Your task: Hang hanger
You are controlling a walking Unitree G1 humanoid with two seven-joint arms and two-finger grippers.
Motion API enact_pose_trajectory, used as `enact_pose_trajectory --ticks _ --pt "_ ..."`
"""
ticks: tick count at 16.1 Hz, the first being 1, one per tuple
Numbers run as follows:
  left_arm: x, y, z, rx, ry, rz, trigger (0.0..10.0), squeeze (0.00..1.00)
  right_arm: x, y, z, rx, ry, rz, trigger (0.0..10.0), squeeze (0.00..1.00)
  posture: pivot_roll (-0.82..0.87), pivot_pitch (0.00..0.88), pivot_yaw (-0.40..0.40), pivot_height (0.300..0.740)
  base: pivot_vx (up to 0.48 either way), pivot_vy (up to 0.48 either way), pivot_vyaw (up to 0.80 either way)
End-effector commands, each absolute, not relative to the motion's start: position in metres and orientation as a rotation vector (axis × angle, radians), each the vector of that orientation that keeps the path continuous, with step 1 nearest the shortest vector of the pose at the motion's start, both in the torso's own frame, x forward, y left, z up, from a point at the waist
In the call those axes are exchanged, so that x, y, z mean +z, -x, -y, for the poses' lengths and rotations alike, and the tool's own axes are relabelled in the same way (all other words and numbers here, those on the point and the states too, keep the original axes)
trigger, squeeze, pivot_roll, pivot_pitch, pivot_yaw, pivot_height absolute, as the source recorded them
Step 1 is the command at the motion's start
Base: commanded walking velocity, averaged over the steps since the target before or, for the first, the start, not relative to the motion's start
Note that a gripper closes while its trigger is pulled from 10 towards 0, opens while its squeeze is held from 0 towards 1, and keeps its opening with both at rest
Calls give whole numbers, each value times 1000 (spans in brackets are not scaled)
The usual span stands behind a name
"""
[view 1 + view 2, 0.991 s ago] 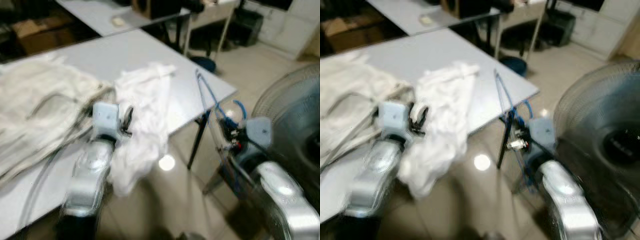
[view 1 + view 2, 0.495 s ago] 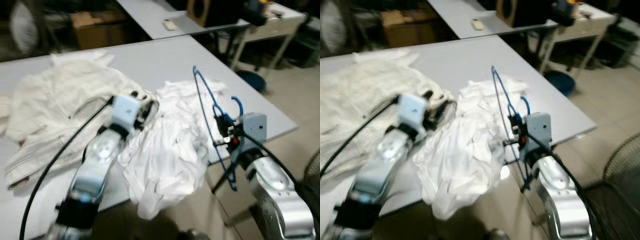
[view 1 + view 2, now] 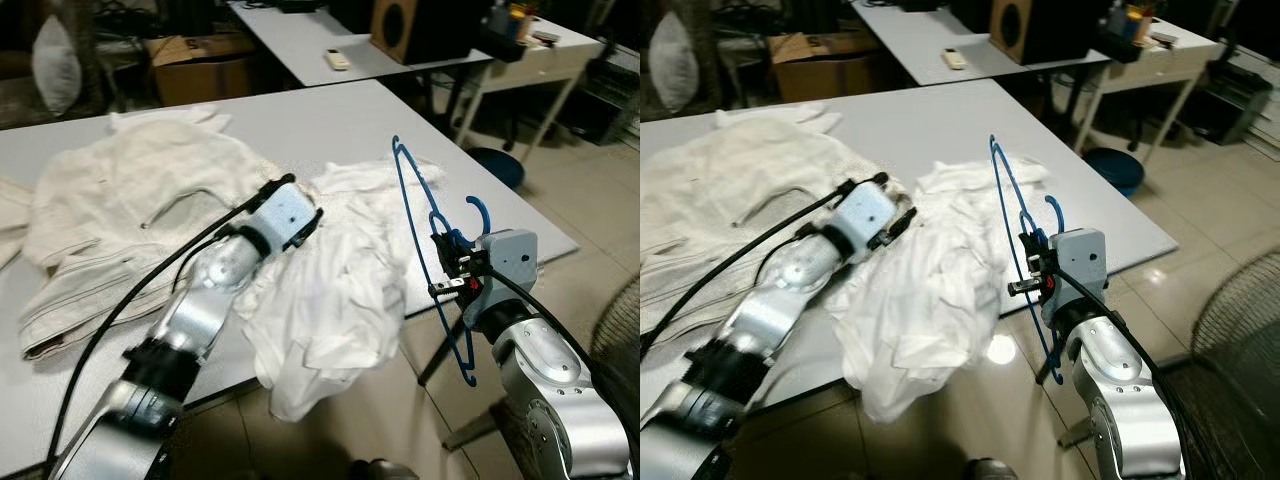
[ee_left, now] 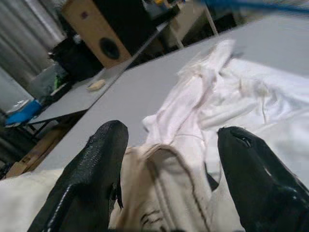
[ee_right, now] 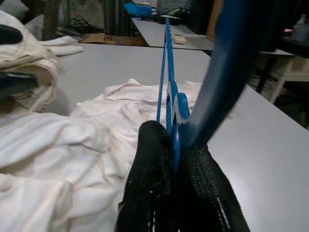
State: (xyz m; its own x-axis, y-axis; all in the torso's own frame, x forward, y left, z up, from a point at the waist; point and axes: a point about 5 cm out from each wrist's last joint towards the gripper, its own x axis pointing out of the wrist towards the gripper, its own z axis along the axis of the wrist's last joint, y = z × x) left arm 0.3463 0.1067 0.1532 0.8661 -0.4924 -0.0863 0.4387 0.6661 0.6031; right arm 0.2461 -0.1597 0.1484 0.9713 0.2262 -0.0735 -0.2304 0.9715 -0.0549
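Sharper since the camera settled, the left eye view shows the right gripper (image 3: 447, 268) at centre right clamping the blue hanger (image 3: 420, 225). Left wrist view: left gripper (image 4: 169, 164) spread over white shirt (image 4: 212, 92); hook could snag it.

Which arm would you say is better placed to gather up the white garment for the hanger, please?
Probably left. The left gripper sits open over the clothes, at the edge of the white garment, while the right gripper is shut on the blue hanger, held upright beside the table.
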Motion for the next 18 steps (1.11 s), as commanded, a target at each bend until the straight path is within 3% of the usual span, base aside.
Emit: enact_pose_trajectory --ticks 1,4,5,6,7,8,9,10,12,13,14,18 --pt "149 -351 -109 -505 -709 68 10000 0 151 -246 162 225 71 -62 10000 0 -189 55 -31 740 0 0 0" --pt "150 -362 -121 -429 -815 14 10000 0 151 -244 163 225 76 -63 10000 0 -200 56 -25 740 0 0 0" --pt "150 -364 -123 -422 -830 13 5725 0 151 -244 163 224 76 -63 10000 0 -200 56 -25 740 0 0 0" --pt "152 -367 -128 -391 -868 16 3686 0 151 -243 163 223 76 -64 10000 0 -203 58 -24 740 0 0 0" --pt "155 -368 -131 -372 -899 32 3176 0 152 -243 163 222 75 -65 10000 0 -202 60 -24 740 0 0 0" --pt "157 -367 -132 -372 -899 39 3843 0 151 -242 163 222 75 -66 10000 0 -202 60 -24 740 0 0 0" --pt "157 -366 -136 -364 -918 30 6549 0 151 -243 163 222 73 -67 10000 0 -199 60 -26 740 0 0 0" --pt "156 -365 -139 -353 -939 20 6314 0 151 -243 162 224 73 -68 10000 0 -195 59 -29 740 0 0 0" --pt "155 -367 -142 -335 -941 20 2784 0 151 -244 160 232 71 -67 10000 0 -189 58 -34 740 0 0 0" --pt "155 -367 -142 -328 -932 23 2784 0 151 -245 160 234 71 -67 10000 0 -188 57 -35 740 0 0 0" --pt "155 -369 -140 -330 -924 23 0 0 151 -246 160 236 70 -66 10000 0 -188 57 -35 740 0 0 0" --pt "152 -369 -134 -344 -901 21 0 0 152 -246 160 237 71 -65 10000 0 -192 58 -32 740 0 0 0"
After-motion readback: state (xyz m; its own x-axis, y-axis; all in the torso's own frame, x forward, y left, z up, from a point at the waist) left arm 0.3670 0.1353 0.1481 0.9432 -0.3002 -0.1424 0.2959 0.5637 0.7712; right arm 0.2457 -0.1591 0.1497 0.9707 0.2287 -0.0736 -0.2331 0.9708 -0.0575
